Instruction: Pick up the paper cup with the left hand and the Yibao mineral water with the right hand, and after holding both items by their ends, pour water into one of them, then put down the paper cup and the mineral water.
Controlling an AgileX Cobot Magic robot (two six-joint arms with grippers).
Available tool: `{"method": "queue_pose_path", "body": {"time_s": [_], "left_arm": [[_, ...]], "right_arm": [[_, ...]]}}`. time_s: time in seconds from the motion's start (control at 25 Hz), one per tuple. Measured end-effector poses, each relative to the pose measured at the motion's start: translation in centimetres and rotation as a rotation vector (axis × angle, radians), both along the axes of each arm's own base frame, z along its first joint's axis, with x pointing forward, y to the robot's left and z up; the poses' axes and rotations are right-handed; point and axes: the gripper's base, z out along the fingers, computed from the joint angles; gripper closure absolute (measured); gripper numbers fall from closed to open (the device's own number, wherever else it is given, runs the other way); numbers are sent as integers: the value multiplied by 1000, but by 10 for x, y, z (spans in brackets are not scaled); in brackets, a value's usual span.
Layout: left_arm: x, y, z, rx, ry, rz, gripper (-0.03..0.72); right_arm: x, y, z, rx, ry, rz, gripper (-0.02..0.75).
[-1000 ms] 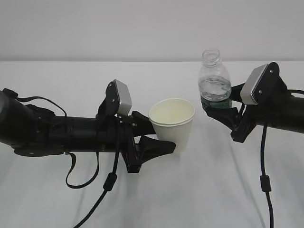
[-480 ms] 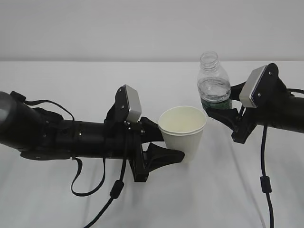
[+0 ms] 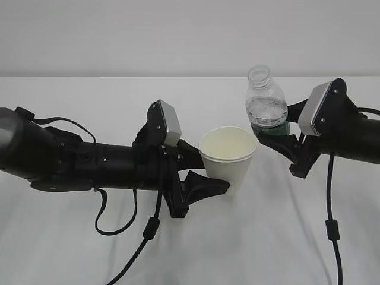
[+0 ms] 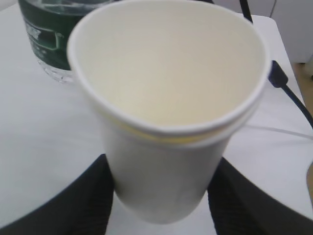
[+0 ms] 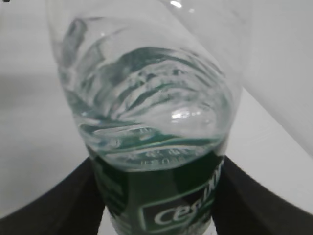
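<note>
The white paper cup (image 3: 228,155) stands upright in my left gripper (image 3: 221,177), which is shut on its lower part. In the left wrist view the cup (image 4: 166,112) fills the frame, its cream inside looks dry, and black fingers (image 4: 73,205) press both sides. My right gripper (image 3: 276,138) is shut on the green label of the Yibao mineral water bottle (image 3: 266,104), which has no cap and leans slightly left, just right of the cup's rim. Water (image 5: 146,122) fills the lower part of the bottle (image 5: 151,73). The bottle's base is hidden.
The white table (image 3: 71,249) runs under both arms, with a pale wall behind. Black cables (image 3: 149,228) (image 3: 331,228) hang from the left arm and the right arm. The right arm's cable (image 4: 288,93) also shows in the left wrist view.
My left arm has carried the cup to the right, closer to the bottle. The bottle has tipped slightly to the left in the right gripper.
</note>
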Motion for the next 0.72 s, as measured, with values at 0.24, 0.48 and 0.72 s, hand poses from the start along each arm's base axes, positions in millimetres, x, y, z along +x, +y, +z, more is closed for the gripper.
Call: {"method": "queue_pose_path", "body": {"time_s": [0.24, 0.48, 0.72], "left_arm": [[4, -1, 3, -18, 1, 27, 277], [10, 1, 7, -31, -11, 47, 277], [19, 13, 16, -45, -27, 89, 278]], "right_arm": [[7, -1, 12, -20, -43, -9, 281], [12, -1, 18, -34, -69, 4, 281], [19, 1, 26, -59, -106, 25, 281]]}}
